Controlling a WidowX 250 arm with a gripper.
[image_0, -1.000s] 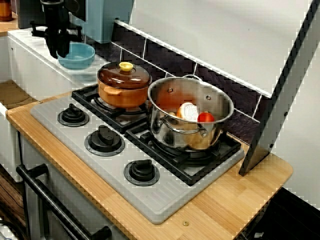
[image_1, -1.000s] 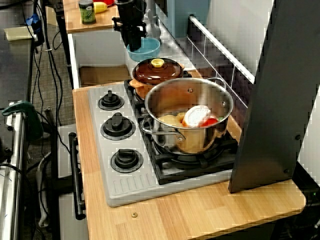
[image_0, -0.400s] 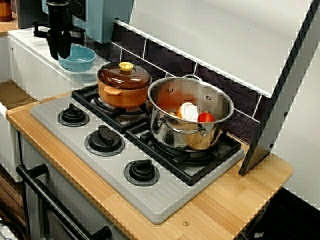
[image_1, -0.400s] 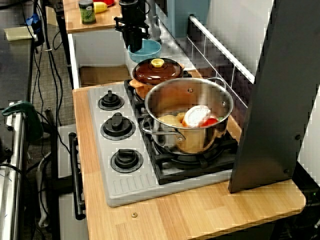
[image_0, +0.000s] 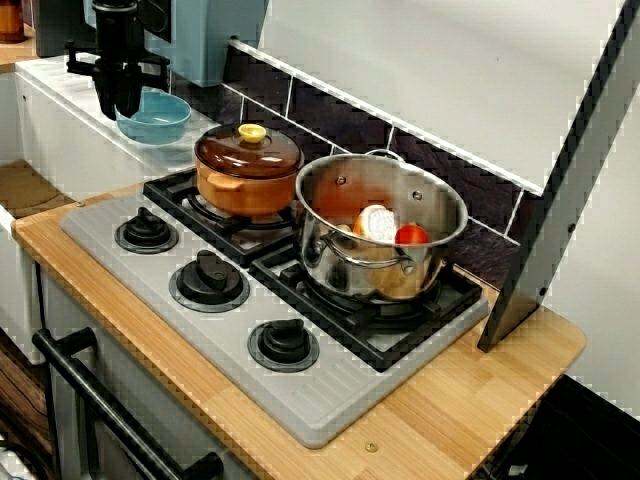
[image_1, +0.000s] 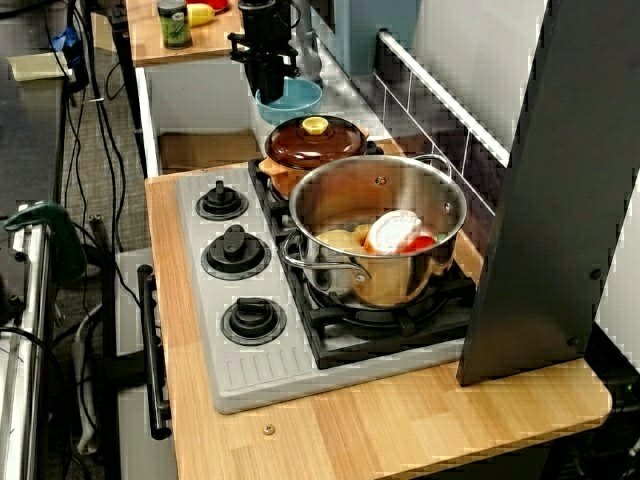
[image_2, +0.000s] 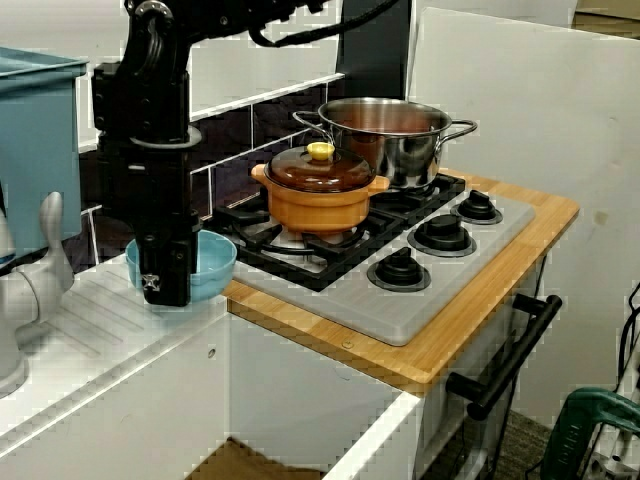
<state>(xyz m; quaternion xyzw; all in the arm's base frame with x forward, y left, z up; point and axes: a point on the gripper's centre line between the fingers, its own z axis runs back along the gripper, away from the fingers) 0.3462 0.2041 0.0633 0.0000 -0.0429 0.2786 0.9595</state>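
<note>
front-corner view: high, oblique | end view: high, lengthwise | opposite-end view: low | shared: stove (image_0: 322, 396)

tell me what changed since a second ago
The gripper edged slightly toward the back wall, and the blue bowl beside it shifted a touch with it; whether it grips the rim is unclear. The orange lidded pot, the steel pot and the stove stayed put.

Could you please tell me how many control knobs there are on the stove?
3, in a row along the front edge of the stove: the first knob in front of the brown pot, the middle knob, and the third knob in front of the steel pot. None seems hidden.
</note>
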